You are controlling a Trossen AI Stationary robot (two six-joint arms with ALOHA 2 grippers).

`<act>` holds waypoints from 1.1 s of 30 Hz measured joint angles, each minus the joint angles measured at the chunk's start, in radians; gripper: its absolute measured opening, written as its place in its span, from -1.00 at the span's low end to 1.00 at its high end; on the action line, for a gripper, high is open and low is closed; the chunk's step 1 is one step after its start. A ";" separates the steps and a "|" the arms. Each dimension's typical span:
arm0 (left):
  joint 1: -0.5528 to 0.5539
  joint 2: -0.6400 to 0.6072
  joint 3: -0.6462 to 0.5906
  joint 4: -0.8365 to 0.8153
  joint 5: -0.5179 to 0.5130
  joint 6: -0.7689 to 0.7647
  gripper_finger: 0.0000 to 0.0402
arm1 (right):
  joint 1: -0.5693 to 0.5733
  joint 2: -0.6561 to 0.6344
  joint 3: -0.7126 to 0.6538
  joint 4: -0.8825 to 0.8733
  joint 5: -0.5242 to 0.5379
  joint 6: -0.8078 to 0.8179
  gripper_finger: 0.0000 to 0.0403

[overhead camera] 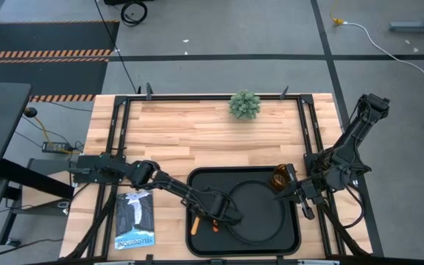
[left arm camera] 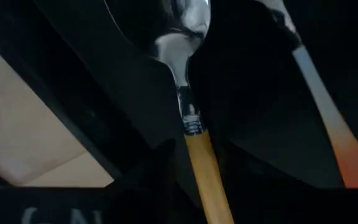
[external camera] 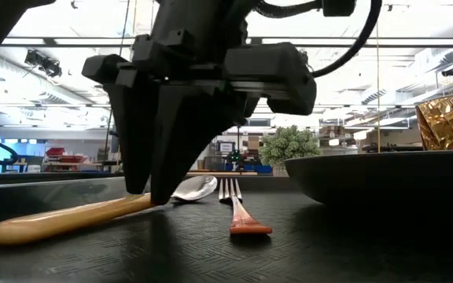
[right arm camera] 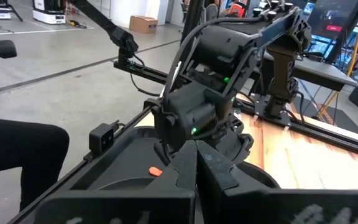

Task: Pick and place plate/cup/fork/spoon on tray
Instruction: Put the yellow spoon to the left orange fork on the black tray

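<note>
The black tray (overhead camera: 197, 178) lies at the table's near middle. The round black plate (overhead camera: 262, 221) rests flat on it, and the amber cup (overhead camera: 280, 179) stands at the tray's far right. The spoon (external camera: 69, 218) and the fork (external camera: 239, 211) lie side by side on the tray's left part, handles toward the near edge. My left gripper (overhead camera: 219, 213) reaches down onto the spoon and is part open around it. My right gripper (overhead camera: 299, 194) is shut and empty, just right of the cup. My left gripper has the spoon between its two open fingers at the far end of the orange handle, by the silver neck (left arm camera: 190, 127). The fingers (external camera: 144, 185) come from above, pointing down, across the spoon. The spoon lies on the tray floor, its bowl (external camera: 197, 188) toward the far side.
A blue and white book (overhead camera: 135, 219) lies on the table left of the tray. A small green plant (overhead camera: 245, 104) stands at the far middle. Bare wood lies between the plant and the tray.
</note>
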 joint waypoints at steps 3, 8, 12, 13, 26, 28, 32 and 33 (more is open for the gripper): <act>0.002 0.015 0.001 0.022 0.026 0.010 -0.36 | 0.000 0.000 0.000 0.000 0.000 0.000 -0.97; 0.007 0.022 0.002 0.021 0.040 0.013 -0.37 | 0.000 0.000 0.000 0.001 0.000 -0.007 -0.97; 0.012 0.022 0.002 0.039 0.060 -0.020 -0.40 | 0.000 0.000 0.000 0.001 0.000 -0.008 -0.97; 0.014 0.023 0.002 0.043 0.061 -0.043 -0.41 | 0.000 0.000 0.000 0.001 0.000 -0.008 -0.97; 0.028 0.023 0.002 0.089 0.069 -0.269 -0.54 | 0.000 0.000 0.000 0.000 -0.003 -0.018 -0.97; 0.028 0.023 0.002 0.096 0.071 -0.289 -0.55 | 0.000 0.000 0.000 0.000 -0.003 -0.018 -0.97; 0.029 0.022 0.002 0.097 0.072 -0.301 -0.56 | 0.000 0.000 0.000 0.000 -0.013 -0.022 -0.97; 0.029 0.021 0.001 0.097 0.072 -0.300 -0.56 | 0.000 0.000 0.000 0.000 -0.018 -0.023 -0.97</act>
